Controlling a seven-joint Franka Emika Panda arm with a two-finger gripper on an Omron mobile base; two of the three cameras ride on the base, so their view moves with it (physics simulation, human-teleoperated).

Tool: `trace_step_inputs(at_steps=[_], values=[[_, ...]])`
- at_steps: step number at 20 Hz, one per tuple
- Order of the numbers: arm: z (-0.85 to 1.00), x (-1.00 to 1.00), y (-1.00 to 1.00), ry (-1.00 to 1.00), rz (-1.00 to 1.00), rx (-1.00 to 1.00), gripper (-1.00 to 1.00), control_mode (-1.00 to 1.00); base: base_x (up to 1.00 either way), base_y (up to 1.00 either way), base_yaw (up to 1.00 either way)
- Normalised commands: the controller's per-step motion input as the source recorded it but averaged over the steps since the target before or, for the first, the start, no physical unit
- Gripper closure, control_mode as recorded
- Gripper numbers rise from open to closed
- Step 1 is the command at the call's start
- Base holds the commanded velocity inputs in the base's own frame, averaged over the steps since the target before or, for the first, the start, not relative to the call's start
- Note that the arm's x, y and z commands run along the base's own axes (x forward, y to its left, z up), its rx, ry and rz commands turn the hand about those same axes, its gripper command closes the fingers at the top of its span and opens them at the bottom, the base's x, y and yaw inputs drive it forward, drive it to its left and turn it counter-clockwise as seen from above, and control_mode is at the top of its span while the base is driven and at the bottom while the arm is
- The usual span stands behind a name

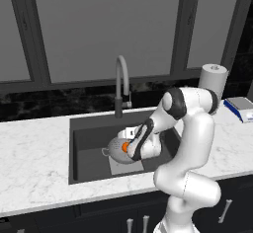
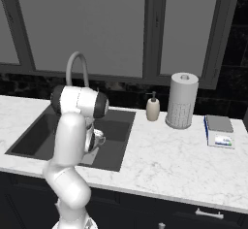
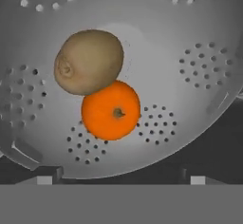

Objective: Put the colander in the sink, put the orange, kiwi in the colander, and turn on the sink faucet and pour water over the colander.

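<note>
colander [image 3: 142,38]: sits in the sink [image 1: 89,143], near the basin's middle, below the sink faucet [image 1: 121,84].
fruit: kiwi [image 3: 88,61] and orange [image 3: 111,110] lie touching inside it.
risk: lifting away carelessly could clip the rim and tip the bowl; the fruit would roll out.
gripper [image 3: 121,179]: jaws stand wide apart, holding nothing, just above the fruit.
</note>
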Motion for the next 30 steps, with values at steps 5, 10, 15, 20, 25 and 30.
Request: trace_step_inputs(at_steps=[5, 10, 15, 20, 25, 30], values=[[0.11, -0.93, -0.78, -0.52, 0.06, 0.16, -1.00, -1.00, 0.00, 0.00, 0.00], [0.63, -0.86, -0.62, -0.53, 0.07, 0.14, -1.00, -1.00, 0.00, 0.00, 0.00], [0.70, -0.98, -0.14, -0.42, 0.00, 0.01, -1.00, -1.00, 0.00, 0.00, 0.00], [0.23, -0.97, -0.17, -0.46, 0.00, 0.12, -1.00, -1.00, 0.00, 0.00, 0.00], [0.00, -0.17, -0.15, -0.19, 0.04, 0.07, -1.00, -1.00, 0.00, 0.00, 0.00], [0.00, 0.06, -0.18, -0.04, 0.13, 0.00, -1.00, -1.00, 0.00, 0.00, 0.00]])
